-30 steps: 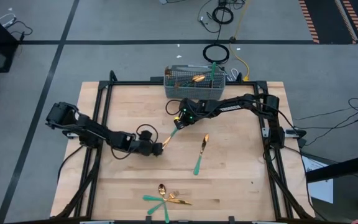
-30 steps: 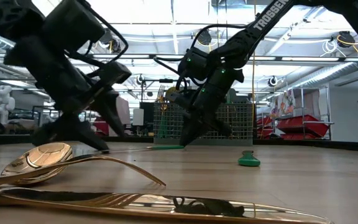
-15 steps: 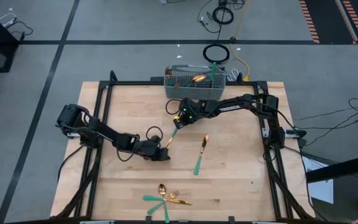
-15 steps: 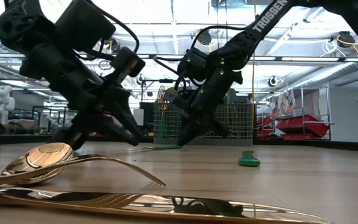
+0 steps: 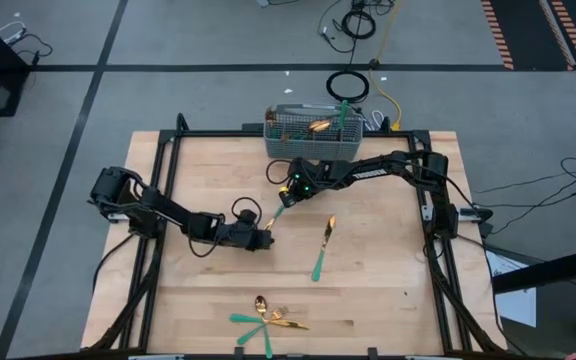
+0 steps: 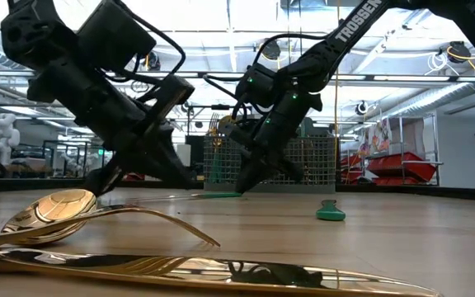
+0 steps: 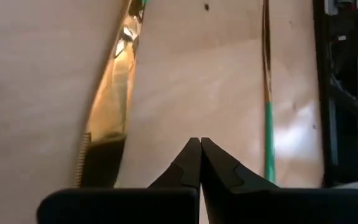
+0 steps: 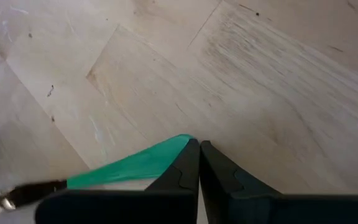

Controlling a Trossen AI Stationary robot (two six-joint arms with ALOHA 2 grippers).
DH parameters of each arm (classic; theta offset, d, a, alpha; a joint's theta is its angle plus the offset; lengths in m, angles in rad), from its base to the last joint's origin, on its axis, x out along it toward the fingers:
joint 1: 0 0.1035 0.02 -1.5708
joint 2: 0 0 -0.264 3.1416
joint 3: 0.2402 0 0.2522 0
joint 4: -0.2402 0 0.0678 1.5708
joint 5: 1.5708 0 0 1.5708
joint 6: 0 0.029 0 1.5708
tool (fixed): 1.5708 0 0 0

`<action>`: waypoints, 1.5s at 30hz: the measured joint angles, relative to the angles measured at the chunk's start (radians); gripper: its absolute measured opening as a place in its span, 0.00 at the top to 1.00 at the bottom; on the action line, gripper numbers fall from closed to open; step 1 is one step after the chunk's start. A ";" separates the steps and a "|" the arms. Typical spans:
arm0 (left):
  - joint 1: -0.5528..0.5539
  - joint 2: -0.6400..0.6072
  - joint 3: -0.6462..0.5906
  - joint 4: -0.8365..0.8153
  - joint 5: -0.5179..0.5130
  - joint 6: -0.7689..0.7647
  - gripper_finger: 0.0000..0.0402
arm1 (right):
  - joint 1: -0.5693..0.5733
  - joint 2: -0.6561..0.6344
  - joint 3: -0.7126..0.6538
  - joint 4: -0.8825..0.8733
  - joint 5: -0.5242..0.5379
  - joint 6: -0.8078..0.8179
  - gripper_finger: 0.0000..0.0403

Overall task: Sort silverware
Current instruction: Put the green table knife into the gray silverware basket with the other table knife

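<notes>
While the right gripper [image 5: 288, 197] stays planted at the teal end of a knife [image 5: 275, 216], the left gripper [image 5: 264, 240] has shifted over the last second: it swung in toward the knife's gold blade, overshot a little, and now sits just beside the blade tip. Left wrist view: the fingers are pressed together with nothing between them; the serrated gold blade [image 7: 112, 118] lies just beside them, apart from the tips, and a second piece [image 7: 268, 124] with a green handle lies farther off on the other side. Right wrist view: the fingers are likewise closed tip to tip, with the teal handle [image 8: 135, 165] running up against one finger rather than visibly clamped. Judgement: neither arm holds the knife yet, so the two closed grippers are probably nudging or pinning it for a pickup. Remaining silverware: one piece [image 5: 322, 247] near the left gripper, a small heap [image 5: 266, 322] well in front of it, and a few pieces already in the wire-mesh caddy [image 5: 313, 135] beyond the right gripper
</notes>
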 joint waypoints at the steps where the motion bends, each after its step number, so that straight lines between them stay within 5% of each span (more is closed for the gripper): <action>1: 0.000 -0.008 0.000 -0.029 -0.009 0.007 0.99 | 0.000 0.000 0.000 -0.001 0.000 0.000 1.00; 7: 0.000 -0.038 0.000 -0.206 -0.106 0.003 0.99 | 0.000 0.000 0.000 -0.012 -0.003 -0.007 1.00; 17: 0.079 -0.148 -0.011 -0.281 -0.071 0.381 0.88 | 0.000 0.000 0.000 -0.019 -0.003 -0.030 1.00; 26: 0.156 -0.420 -0.012 -0.764 -0.057 0.425 0.88 | 0.000 0.000 0.000 -0.022 -0.002 -0.034 1.00; 32: 0.155 -0.514 -0.009 -0.927 -0.097 0.554 0.88 | 0.000 0.000 0.000 -0.021 -0.002 -0.050 1.00; 40: 0.123 -0.488 -0.014 -0.885 0.171 0.874 0.88 | 0.000 0.000 0.000 -0.021 -0.005 -0.066 1.00; 45: 0.115 -0.457 -0.038 -0.841 0.217 0.920 0.88 | 0.000 0.000 0.000 -0.021 -0.005 -0.074 1.00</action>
